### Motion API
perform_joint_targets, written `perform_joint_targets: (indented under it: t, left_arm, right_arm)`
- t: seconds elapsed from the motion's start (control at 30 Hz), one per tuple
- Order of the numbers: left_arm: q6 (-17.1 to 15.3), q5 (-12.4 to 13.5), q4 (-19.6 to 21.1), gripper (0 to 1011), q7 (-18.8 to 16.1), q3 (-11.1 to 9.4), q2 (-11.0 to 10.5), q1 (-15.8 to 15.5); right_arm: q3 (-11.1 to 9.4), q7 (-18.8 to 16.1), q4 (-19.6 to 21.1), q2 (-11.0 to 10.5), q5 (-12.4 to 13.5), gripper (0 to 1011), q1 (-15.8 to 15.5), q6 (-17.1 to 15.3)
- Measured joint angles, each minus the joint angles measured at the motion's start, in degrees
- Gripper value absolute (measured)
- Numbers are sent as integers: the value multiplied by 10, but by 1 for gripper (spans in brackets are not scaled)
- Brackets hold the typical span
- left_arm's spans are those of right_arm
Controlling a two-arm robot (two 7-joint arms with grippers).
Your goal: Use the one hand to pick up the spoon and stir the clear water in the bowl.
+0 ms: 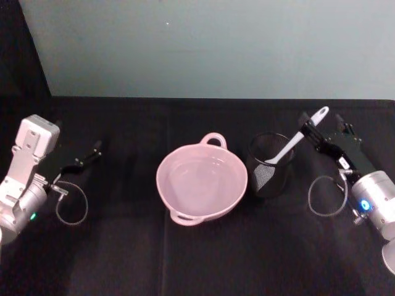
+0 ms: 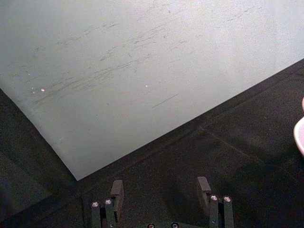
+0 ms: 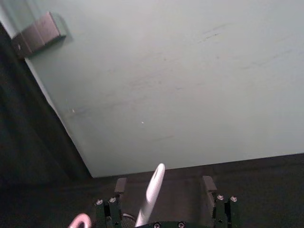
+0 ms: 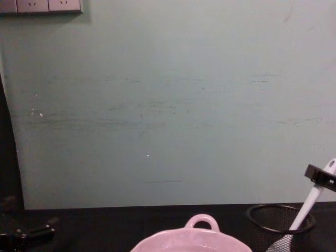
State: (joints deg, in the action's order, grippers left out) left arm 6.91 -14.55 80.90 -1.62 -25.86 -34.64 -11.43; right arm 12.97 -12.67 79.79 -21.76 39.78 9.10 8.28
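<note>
The pale pink bowl (image 1: 241, 185) sits mid-table and holds clear water (image 1: 200, 179); its loop handle (image 4: 202, 223) shows in the chest view. Right of it, the white spoon (image 1: 295, 143) leans in a black wire-mesh cup (image 1: 270, 176), handle pointing up and to the right. My right gripper (image 1: 324, 123) is open at the top of the handle. In the right wrist view the spoon (image 3: 153, 192) stands between the spread fingers (image 3: 206, 183) without touching them. My left gripper (image 1: 92, 151) rests open at the far left over bare cloth, well away from the bowl.
Black cloth covers the table up to a pale green wall at the back. Cable loops hang by both wrists. The mesh cup (image 4: 268, 220) stands close to the bowl's right side. Open cloth lies in front of the bowl.
</note>
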Motion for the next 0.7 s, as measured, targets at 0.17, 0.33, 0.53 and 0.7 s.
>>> perform_joint_targets:
  t: [0.17, 0.33, 0.53, 0.7]
  left_arm:
    - [0, 0, 0, 1011, 0, 0, 0, 0]
    - [0, 0, 0, 1011, 0, 0, 0, 0]
    - [0, 0, 0, 1011, 0, 0, 0, 0]
    - [0, 0, 0, 1011, 0, 0, 0, 0]
  right_arm:
    - [-14, -14, -3, 20, 31, 1003, 4, -19]
    - [-23, -23, -6, 34, 49, 1003, 6, -35]
    - [-33, -31, -7, 46, 64, 934, 6, -53]
    - [-37, -33, -10, 52, 75, 788, 6, -62]
